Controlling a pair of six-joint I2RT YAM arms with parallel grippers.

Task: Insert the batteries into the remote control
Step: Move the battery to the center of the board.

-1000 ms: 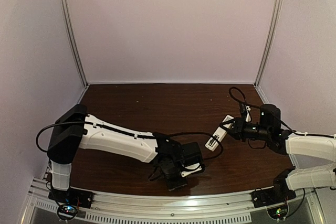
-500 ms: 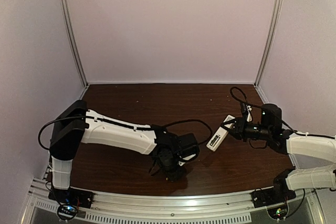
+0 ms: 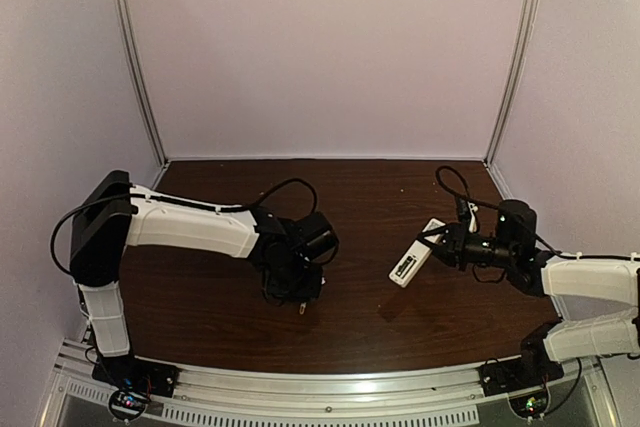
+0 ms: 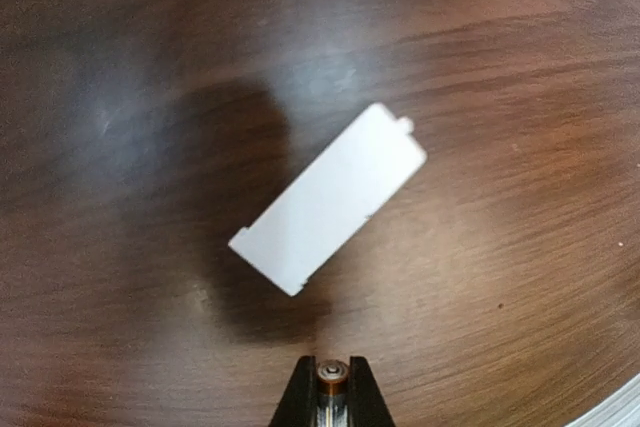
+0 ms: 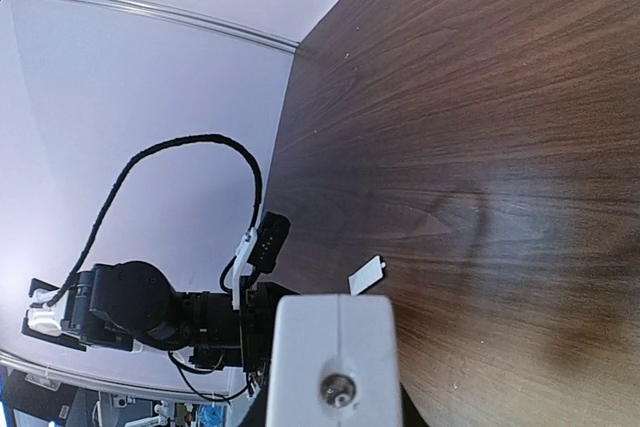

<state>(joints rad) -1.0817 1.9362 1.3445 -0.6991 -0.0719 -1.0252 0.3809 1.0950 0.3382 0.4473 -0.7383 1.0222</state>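
Left gripper [image 4: 332, 367]: fingers pinched tight on one battery [image 4: 332, 376]. It's seen end-on, a small round metal face between the two dark tips. That's the only battery I can make out.

Reference = white cover piece [image 4: 330, 202], lying flat on the brown table [image 3: 220, 197].
- Left wrist view: the cover sits diagonal, small tab at its upper-right corner. The clamped battery is just past its lower-left end, slightly right of that corner, and apart from it, no contact. Can't tell how high above the wood the battery is.
- Top view: the cover is hidden under the left wrist, so I can't pick it out there.
- Right wrist view: the cover shows as a small white sliver on the table just beside the left arm's dark wrist.

Right gripper [image 3: 440, 243]: closed on the far end of the remote control [image 3: 410, 265]. The remote is a white bar angled toward the near edge, with its free end pointing back toward the cover's side. It's well apart from the cover, off to the right of it, and looks held clear of the table with a shadow under it. In the right wrist view its end face fills the bottom of the shot and hides most of the fingers.
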